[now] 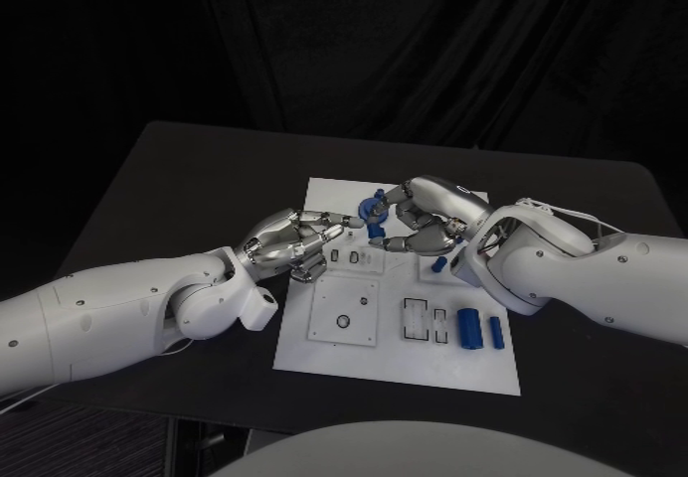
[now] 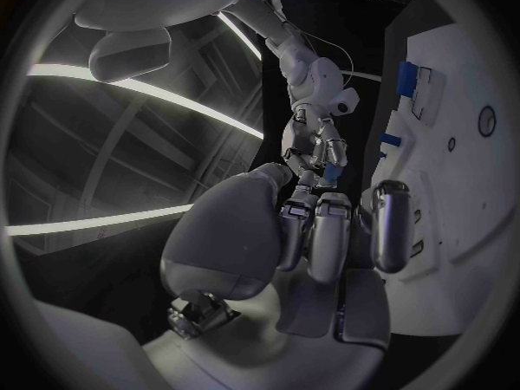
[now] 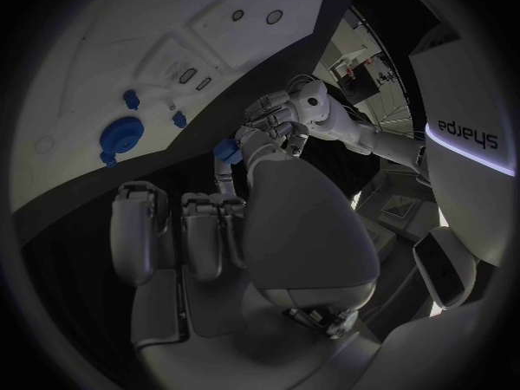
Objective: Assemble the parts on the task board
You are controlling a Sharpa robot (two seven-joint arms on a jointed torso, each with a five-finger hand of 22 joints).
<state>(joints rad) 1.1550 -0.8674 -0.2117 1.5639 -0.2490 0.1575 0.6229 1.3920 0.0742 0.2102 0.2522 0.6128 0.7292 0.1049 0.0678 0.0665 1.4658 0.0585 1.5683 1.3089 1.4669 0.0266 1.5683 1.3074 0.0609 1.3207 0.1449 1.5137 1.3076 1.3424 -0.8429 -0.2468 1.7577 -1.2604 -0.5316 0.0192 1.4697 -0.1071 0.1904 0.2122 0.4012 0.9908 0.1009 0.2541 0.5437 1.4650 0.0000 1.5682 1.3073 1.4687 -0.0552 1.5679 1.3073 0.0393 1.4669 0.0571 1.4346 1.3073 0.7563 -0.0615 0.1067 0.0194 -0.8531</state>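
Both hands meet above the task board (image 1: 323, 360): the right hand (image 1: 425, 221) pinches a small blue part (image 1: 376, 228), probably to seat it, while the left hand (image 1: 294, 243), fingers curled, steadies nearby.

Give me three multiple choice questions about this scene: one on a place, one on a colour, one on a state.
1. Where do the two blue cylinders lie?
A. On the task board, at its near corner on the robot's right
B. Off the board
C. In the left hand

2. What colour is the task board?
A. Red
B. White
C. Yellow

3. What is the right hand doing?
A. Lying flat, holding nothing
B. Gripping both cylinders
C. Pinching a small blue part

Answers: 1 A, they lie side by side on the plate; 2 B, the plate is plainly white; 3 C, the blue piece sits at its fingertips.
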